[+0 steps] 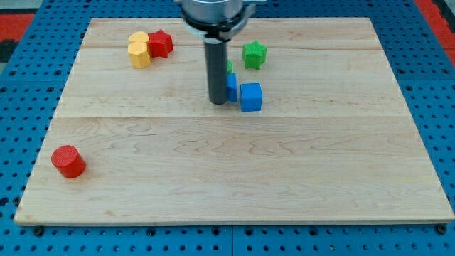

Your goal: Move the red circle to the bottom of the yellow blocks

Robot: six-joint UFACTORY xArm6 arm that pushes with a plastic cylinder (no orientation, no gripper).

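The red circle (68, 161) lies near the board's bottom left corner. Two yellow blocks (138, 48) sit close together at the top left, with a red star (161, 43) touching their right side. My tip (217, 102) rests on the board at the upper middle, far to the upper right of the red circle and to the lower right of the yellow blocks. It stands just left of a blue block (232, 87) that the rod partly hides.
A blue cube (251, 97) sits right of my tip. A green star (254, 54) lies above it. A bit of green shows behind the rod (229, 67). The wooden board (234, 178) lies on a blue pegboard.
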